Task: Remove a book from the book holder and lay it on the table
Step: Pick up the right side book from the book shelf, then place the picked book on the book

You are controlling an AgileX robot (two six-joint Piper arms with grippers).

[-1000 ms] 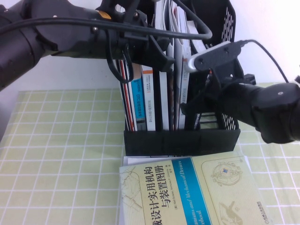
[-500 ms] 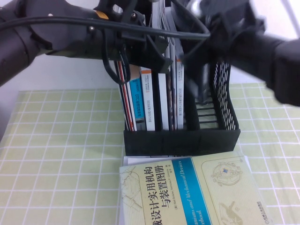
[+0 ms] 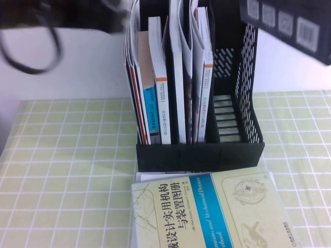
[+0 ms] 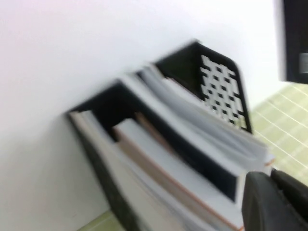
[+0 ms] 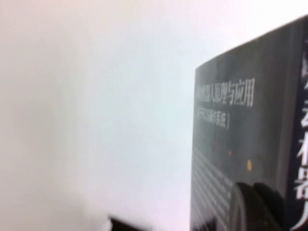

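Note:
The black book (image 3: 289,25) hangs in the air at the top right of the high view, above and right of the book holder (image 3: 199,155). In the right wrist view my right gripper (image 5: 262,204) is shut on the book's black cover (image 5: 231,144), which bears white Chinese characters. The gripper itself is outside the high view. My left gripper (image 4: 272,192) is shut and empty, beside the top of the holder (image 4: 216,82). The left arm (image 3: 57,15) is a blur at the top left. The holder stands on the checked table (image 3: 67,155) with several upright books in it.
A pale yellow-green book with a blue band (image 3: 207,212) lies flat on the table just in front of the holder. The holder's rightmost compartment (image 3: 227,119) holds nothing. A white wall stands behind.
My right arm has lifted the black book up out of the holder to the top right. My left arm has drawn back from the holder's top toward the upper left.

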